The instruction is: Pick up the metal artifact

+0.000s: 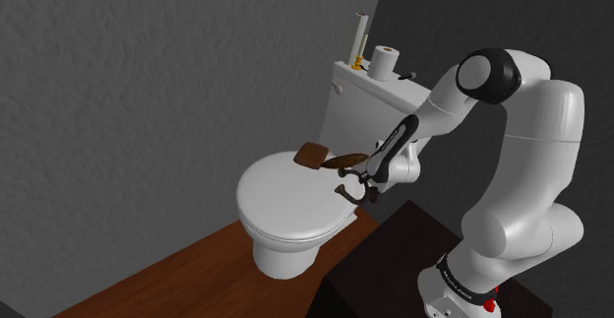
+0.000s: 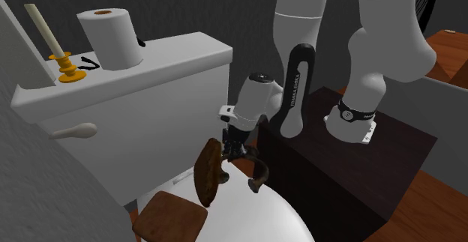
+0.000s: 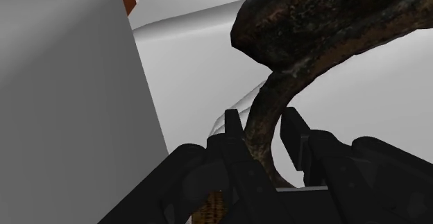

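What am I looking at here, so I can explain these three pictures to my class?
A simulated white robot arm stands on a dark box beside a toilet. One picture looks down from beside the arm's base. One is taken from beside the tank, facing the arm. One looks along the gripper from a camera mounted on it. The black gripper is open around the thin stem of a dark, mottled, curved artifact over the closed toilet lid. A brown square piece lies on the lid. On the tank stand a toilet roll and a candle in a yellow holder.
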Controlling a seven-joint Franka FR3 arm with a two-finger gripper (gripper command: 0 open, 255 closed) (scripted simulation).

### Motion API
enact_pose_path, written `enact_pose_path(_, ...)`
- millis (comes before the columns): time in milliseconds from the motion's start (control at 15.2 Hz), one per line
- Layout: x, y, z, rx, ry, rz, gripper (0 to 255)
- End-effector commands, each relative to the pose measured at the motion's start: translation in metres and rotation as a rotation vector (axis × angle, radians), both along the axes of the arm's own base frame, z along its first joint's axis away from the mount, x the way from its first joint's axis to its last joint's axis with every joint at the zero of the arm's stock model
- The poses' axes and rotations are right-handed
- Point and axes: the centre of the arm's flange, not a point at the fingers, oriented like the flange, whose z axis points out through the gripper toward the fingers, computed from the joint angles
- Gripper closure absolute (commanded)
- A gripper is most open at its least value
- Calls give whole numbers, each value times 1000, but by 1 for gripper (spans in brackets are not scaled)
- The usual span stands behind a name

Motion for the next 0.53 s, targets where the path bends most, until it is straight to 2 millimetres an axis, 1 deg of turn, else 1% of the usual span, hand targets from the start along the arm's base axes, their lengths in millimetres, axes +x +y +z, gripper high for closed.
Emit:
enact_pose_path(0, 0, 0, 11, 0, -1, 0, 255)
enact_pose_path(330, 0, 0, 37, 0, -1, 0, 255)
enact_pose_path(462, 0, 0, 38, 0, -1, 0, 255)
